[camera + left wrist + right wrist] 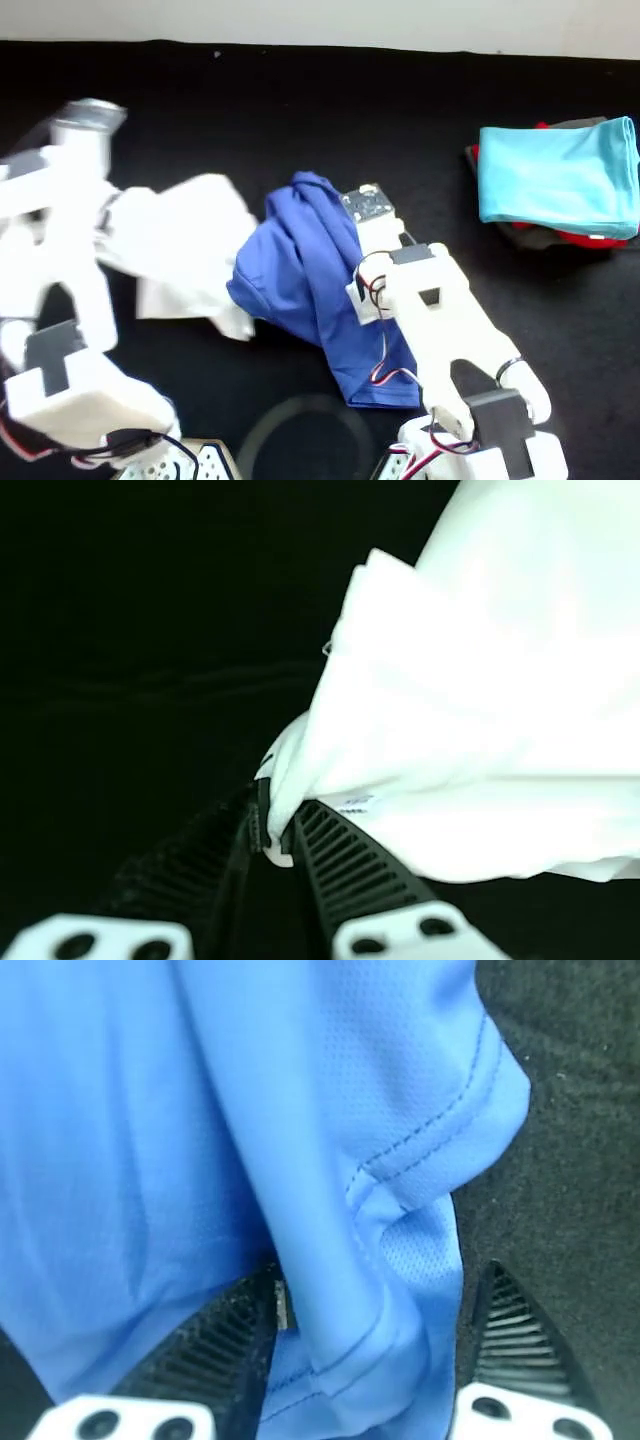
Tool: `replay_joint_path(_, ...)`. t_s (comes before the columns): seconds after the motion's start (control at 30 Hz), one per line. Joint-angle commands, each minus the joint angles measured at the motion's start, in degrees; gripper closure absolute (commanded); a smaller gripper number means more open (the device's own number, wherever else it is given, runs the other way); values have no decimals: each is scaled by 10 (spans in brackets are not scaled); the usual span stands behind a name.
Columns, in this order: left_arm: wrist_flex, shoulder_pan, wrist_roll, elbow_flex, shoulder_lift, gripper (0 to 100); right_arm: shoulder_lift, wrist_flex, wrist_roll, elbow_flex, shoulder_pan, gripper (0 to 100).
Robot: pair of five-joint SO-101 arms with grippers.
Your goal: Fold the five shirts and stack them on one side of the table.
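We see our right gripper (382, 1275) spread wide, a hemmed fold of the blue shirt (180, 1110) lying between its jaws; our left gripper (280, 808) pinches an edge of the white shirt (480, 700).

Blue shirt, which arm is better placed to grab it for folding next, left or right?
Right, probably. The right gripper sits at the blue shirt, jaws open around a bunched fold of it. The left gripper is shut on the white shirt, so it is occupied.

White shirt (190, 235), royal blue shirt (300, 270), turquoise shirt (555, 175) and red shirt (592, 240) were all plain; the table (300, 110) was black.
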Motion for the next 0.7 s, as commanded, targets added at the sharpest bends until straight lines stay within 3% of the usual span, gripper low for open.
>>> replay_joint_path(0.0,0,-126,-31,-128,-32,991,2,-17,-4,-25,-1,721)
replay_joint_path(0.17,-1,-227,-72,-239,-27,991,3,-15,-4,-46,0,736)
replay_joint_path(0.3,-1,-256,-80,-257,-27,991,2,-15,-3,-67,0,991)
replay_joint_path(0.47,4,-256,-76,-255,-26,991,1,24,-1,-119,5,993)
replay_joint_path(0.67,14,-240,-64,-260,-32,989,1,149,0,-303,63,991)
